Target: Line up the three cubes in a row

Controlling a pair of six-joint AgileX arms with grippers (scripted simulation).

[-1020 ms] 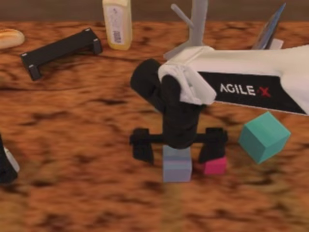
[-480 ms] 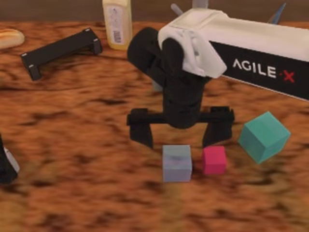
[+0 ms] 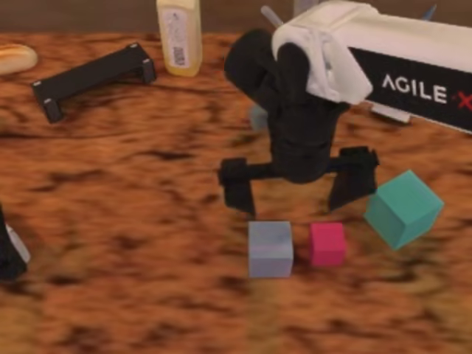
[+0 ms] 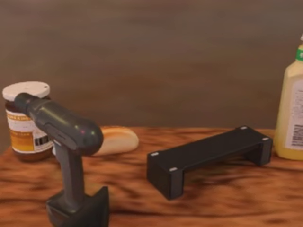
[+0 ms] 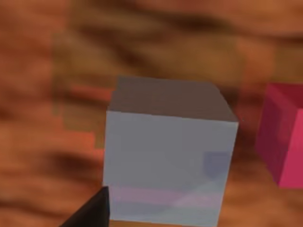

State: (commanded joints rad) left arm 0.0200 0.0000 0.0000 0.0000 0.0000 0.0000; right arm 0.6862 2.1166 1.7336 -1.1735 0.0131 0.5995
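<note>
The lavender-grey cube (image 3: 270, 248) rests on the table with the small magenta-pink cube (image 3: 327, 244) just to its right, a narrow gap between them. Farther right and slightly back sits the larger teal-green cube (image 3: 403, 209), turned at an angle. My right gripper (image 3: 296, 193) hovers open just behind the lavender and pink cubes, holding nothing. In the right wrist view the lavender cube (image 5: 170, 161) fills the middle, the pink cube (image 5: 284, 137) shows at the edge, and one dark fingertip (image 5: 90, 213) pokes in. My left arm (image 3: 7, 254) is parked at the table's left edge.
A black bridge-shaped stand (image 3: 92, 77), a yellow bottle (image 3: 179, 33) and a bread roll (image 3: 15, 57) lie at the back left. The left wrist view also shows a grey drill (image 4: 71, 156) and a white-lidded jar (image 4: 23, 123). A grey object is partly hidden behind the right arm.
My right gripper, which straddled the lavender cube a second ago, has risen off it and drawn back and to the right. The lavender cube stays beside the pink one.
</note>
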